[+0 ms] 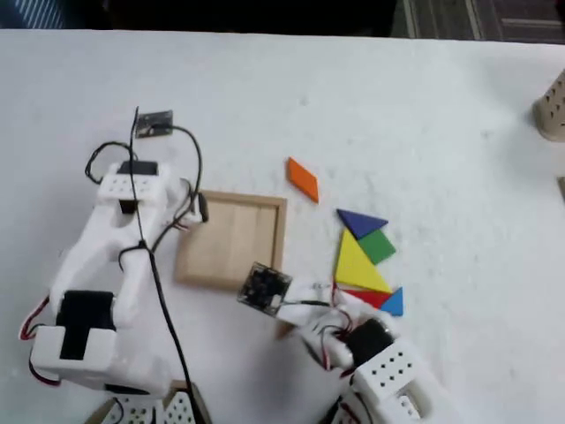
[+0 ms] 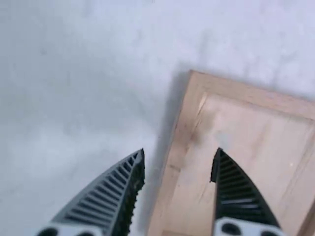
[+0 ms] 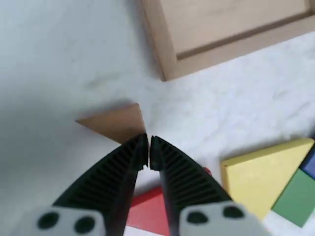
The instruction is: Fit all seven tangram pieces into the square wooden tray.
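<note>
- Wooden tray (image 1: 281, 238) holds no pieces in the high view. The left arm (image 1: 106, 247) sits at the rim farthest from the pieces, and the right arm (image 1: 388, 367) is near a corner. An orange parallelogram (image 1: 302, 179) lies alone. The blue triangle (image 1: 360, 221), green square (image 1: 378, 246), yellow triangle (image 1: 356, 263), red piece (image 1: 366, 298) and small blue triangle (image 1: 393, 302) cluster together beside the tray.
- Left wrist view: the left gripper (image 2: 177, 172) is spread wide and empty, straddling the tray rim. One finger is over the table and one over the tray floor, likely to steady the tray.
- Right wrist view: the right gripper (image 3: 148, 145) is pinched almost together with nothing visible between its fingers. Its tips are at a brown triangle (image 3: 115, 123) corner, probably to nudge it towards the tray.
</note>
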Robot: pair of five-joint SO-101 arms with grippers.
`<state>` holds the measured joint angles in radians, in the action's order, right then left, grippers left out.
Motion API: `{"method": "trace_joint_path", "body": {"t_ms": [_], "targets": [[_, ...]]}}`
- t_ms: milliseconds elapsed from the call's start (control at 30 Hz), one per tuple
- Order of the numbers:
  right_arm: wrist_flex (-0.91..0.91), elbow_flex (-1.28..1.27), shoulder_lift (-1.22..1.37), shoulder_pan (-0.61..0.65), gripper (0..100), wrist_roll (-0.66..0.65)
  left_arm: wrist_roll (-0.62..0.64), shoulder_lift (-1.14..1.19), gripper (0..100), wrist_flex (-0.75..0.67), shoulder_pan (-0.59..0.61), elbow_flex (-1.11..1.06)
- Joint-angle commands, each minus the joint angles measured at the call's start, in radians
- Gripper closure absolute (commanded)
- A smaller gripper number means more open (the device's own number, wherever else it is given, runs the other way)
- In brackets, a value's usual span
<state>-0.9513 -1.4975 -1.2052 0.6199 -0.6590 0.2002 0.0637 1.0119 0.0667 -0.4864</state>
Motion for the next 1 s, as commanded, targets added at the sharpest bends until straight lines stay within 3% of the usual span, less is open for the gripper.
{"method": "trace_joint_path", "body": {"t_ms": [0, 100, 267, 467, 700, 867, 967], "targets": [[-0.030, 0.005, -0.010, -0.082, 98.0, -0.086, 0.009, -0.047, 77, -0.021, 0.010, 0.008], [-0.025, 0.011, -0.018, -0.048, 98.0, -0.057, 0.009, -0.047, 77, -0.046, 0.013, 0.008], [-0.027, 0.068, -0.015, 0.139, 97.9, 0.152, 0.011, -0.047, 77, -0.071, 0.038, 0.008], [0.015, 0.040, 0.005, 0.338, 97.9, 0.186, 0.011, -0.047, 77, -0.071, 0.041, 0.008], [0.048, 0.123, 0.242, 0.257, 97.9, 0.183, 0.011, -0.045, 77, -0.087, 0.041, 0.000], [0.051, 0.226, 0.455, 0.096, 97.9, 0.176, 0.011, -0.047, 77, -0.120, 0.041, -0.026], [0.054, 0.256, 0.516, -0.018, 97.9, 0.100, 0.011, -0.047, 77, -0.120, 0.041, -0.026]]}}
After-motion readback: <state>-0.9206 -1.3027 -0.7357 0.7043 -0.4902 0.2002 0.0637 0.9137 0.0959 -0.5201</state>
